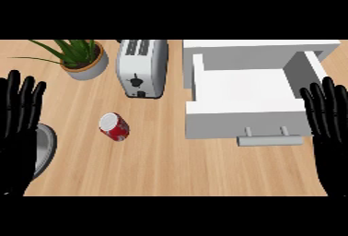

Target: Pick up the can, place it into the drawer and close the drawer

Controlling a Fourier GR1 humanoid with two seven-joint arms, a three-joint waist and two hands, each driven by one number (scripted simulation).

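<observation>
Bare wooden counter [170,170] runs wide across the lower middle of the frame, open to any hand. The red soda can [114,126] stands alone at centre left, clear all round. Behind it the silver toaster [142,67] and potted green plant [83,57] crowd the top left. The open white drawer [245,99] fills the right, its top unobstructed, its grey bar handle [269,139] jutting forward.

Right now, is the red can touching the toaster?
Apart. The head view shows bare wooden counter between the can and the toaster.

1 head view, steeply downward onto the counter [176,170]
</observation>
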